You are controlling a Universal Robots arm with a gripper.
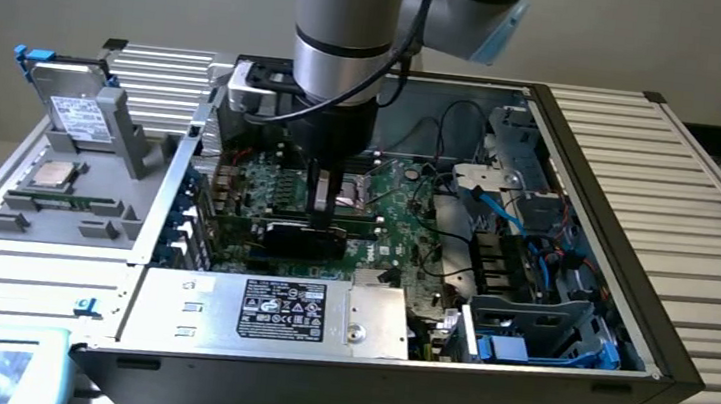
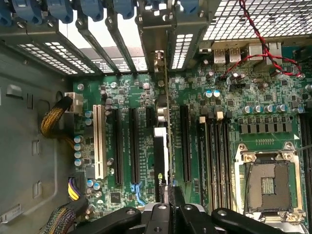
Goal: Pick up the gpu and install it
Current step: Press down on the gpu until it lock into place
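Observation:
The gpu (image 1: 296, 241) is a small black card standing on edge over the green motherboard (image 1: 394, 206) inside the open computer case. My gripper (image 1: 322, 220) reaches straight down from the arm and is shut on the card's top edge. In the wrist view the gpu (image 2: 161, 156) appears edge-on, a thin dark strip with a white label. It is lined up with an expansion slot, and its metal bracket meets the rear slot openings. My gripper (image 2: 168, 194) pinches it from both sides. I cannot tell how deep the card sits in the slot.
A silver power supply (image 1: 282, 309) with a black label lies at the case's near edge. An empty processor socket (image 2: 270, 183), memory slots and a white slot (image 2: 100, 141) flank the card. Blue cables (image 1: 555, 263) and drive cages crowd the exterior view's right. A grey parts tray (image 1: 66, 201) stands at its left.

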